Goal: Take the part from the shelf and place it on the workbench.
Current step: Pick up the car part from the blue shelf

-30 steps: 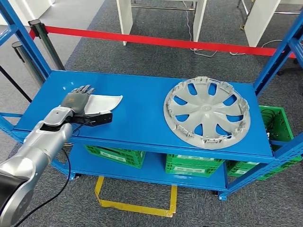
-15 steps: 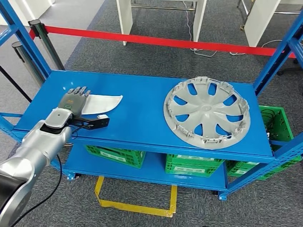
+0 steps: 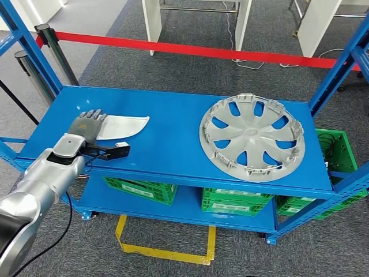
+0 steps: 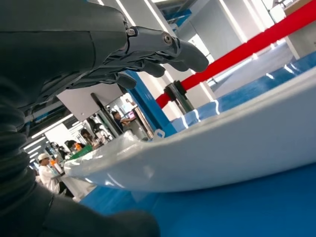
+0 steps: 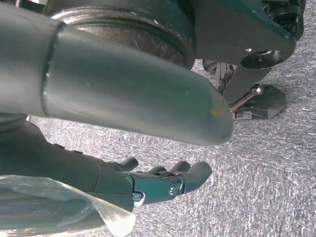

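Note:
A pale grey curved part [image 3: 124, 126] lies flat on the blue shelf [image 3: 174, 144], toward its left end. My left hand [image 3: 87, 124] is at the part's left end, its fingers stretched out over that edge. In the left wrist view the dark fingers [image 4: 156, 44] hover above the part [image 4: 223, 143] with a gap between, and the thumb [image 4: 111, 224] sits low beside the shelf surface. The hand holds nothing. My right hand [image 5: 160, 183] hangs over the grey carpet with its fingers extended and nothing in it.
A large silver wheel cover [image 3: 251, 137] lies on the right half of the shelf. Green crates [image 3: 141, 190] stand on the lower level. Blue uprights [image 3: 335, 69] frame both ends. A red barrier tape [image 3: 196, 51] runs behind, and yellow floor tape [image 3: 165, 252] lies in front.
My left hand has drawn back a little to the left along the shelf, uncovering more of the part's end. The part and the wheel cover have not moved.

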Controlling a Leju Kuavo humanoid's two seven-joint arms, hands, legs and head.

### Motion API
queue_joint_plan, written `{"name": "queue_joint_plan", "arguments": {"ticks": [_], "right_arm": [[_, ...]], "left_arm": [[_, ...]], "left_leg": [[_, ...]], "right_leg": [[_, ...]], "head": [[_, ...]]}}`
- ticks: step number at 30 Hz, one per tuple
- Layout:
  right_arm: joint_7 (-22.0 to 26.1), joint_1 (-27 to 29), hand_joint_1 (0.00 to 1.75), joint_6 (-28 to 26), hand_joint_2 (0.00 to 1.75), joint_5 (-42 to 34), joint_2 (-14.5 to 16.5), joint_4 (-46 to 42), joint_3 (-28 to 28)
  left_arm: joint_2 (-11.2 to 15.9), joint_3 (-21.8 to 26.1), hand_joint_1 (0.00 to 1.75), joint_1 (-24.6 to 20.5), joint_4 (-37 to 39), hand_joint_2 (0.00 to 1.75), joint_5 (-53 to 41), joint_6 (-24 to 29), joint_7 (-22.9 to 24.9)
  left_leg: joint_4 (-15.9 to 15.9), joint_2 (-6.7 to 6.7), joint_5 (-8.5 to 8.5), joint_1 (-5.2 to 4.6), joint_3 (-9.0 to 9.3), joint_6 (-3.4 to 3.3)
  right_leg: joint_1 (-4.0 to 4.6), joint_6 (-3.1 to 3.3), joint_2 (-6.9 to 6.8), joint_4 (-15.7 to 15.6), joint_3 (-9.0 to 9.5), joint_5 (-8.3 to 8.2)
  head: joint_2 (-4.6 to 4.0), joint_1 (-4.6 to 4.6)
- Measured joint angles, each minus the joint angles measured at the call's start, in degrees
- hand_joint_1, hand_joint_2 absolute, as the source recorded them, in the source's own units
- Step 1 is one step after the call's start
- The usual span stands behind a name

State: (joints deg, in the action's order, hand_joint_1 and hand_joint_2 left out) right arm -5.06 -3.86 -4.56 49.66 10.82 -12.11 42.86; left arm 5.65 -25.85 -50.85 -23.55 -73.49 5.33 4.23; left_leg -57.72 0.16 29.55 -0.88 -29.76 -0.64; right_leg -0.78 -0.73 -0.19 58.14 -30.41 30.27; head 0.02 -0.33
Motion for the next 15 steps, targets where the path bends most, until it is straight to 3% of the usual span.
{"name": "queue_joint_plan", "arguments": {"ticks": [9, 15], "right_arm": [[-0.2, -0.1, 0.00, 0.0, 0.00, 0.1, 0.0, 0.0, 0.0], [-0.2, -0.1, 0.00, 0.0, 0.00, 0.5, 0.0, 0.0, 0.0]], "left_arm": [[0.4, 0.0, 1.75, 0.0, 0.5, 1.75, 0.0, -0.9, 0.2], [0.4, 0.9, 1.75, 0.3, 0.6, 1.75, 1.2, 4.3, 1.0]], "left_leg": [[0.0, 0.00, 0.00, 0.00, 0.00, 0.00], [0.0, 0.00, 0.00, 0.00, 0.00, 0.00]], "right_leg": [[0.00, 0.00, 0.00, 0.0, 0.00, 0.00], [0.00, 0.00, 0.01, 0.0, 0.00, 0.00]], "head": [[0.00, -0.01], [0.00, 0.01]]}}
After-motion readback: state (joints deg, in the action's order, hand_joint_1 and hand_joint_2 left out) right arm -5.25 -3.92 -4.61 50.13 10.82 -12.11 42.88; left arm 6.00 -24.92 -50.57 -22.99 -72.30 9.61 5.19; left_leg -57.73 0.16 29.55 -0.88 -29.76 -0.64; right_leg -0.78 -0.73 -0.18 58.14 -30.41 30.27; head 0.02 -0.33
